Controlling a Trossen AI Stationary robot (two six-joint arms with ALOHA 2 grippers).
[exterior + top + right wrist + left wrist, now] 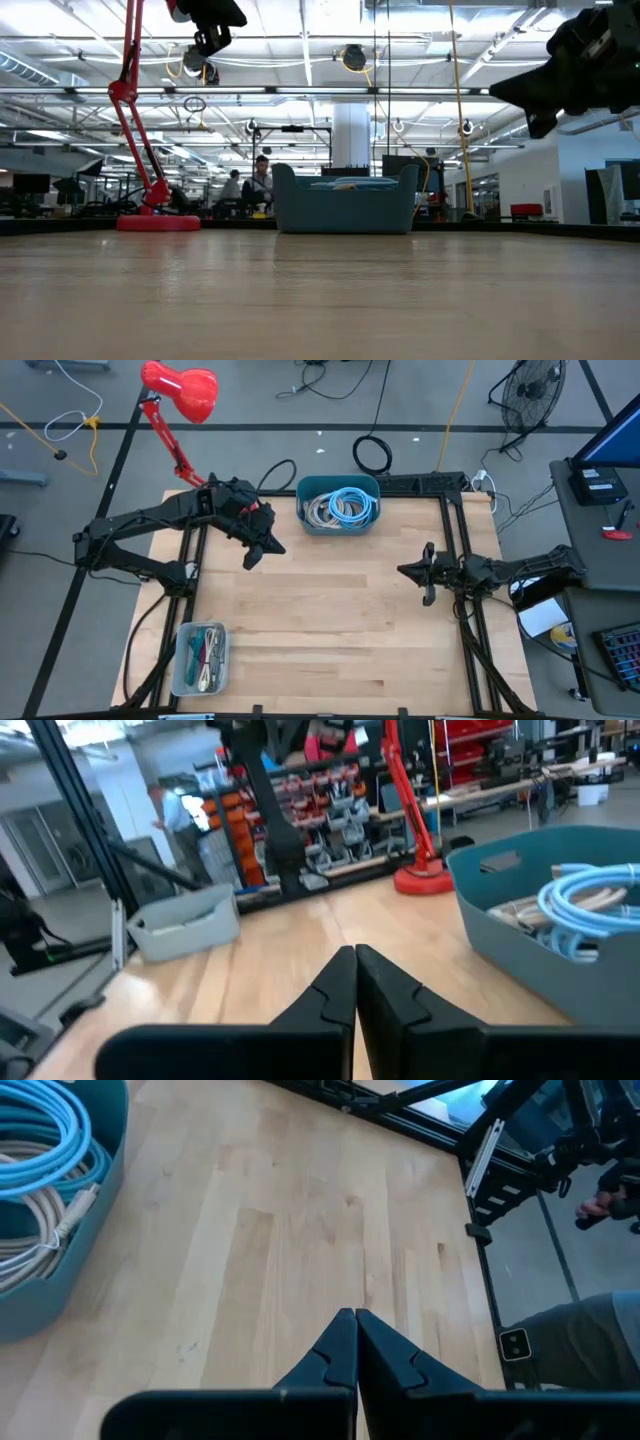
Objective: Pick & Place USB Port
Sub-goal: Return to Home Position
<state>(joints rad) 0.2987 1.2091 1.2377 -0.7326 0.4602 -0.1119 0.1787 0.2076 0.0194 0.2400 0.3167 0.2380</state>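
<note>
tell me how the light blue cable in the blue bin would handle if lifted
Probably floppy: the blue cable lies in loose coils, so loops would likely sag. It touches a grey cable in the bin, so it may drag that along.

Cables lie across the grey floor, a fan stands there, and ceiling lights shine overhead.

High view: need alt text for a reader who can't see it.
Top-down on a wooden table: both arms hang over bare wood, grippers shut and empty, the left gripper near the blue bin, the right gripper near the table's right edge. The blue bin, top centre, holds a light blue cable and pale cables; a gray bin with mixed cables sits bottom left.
</note>
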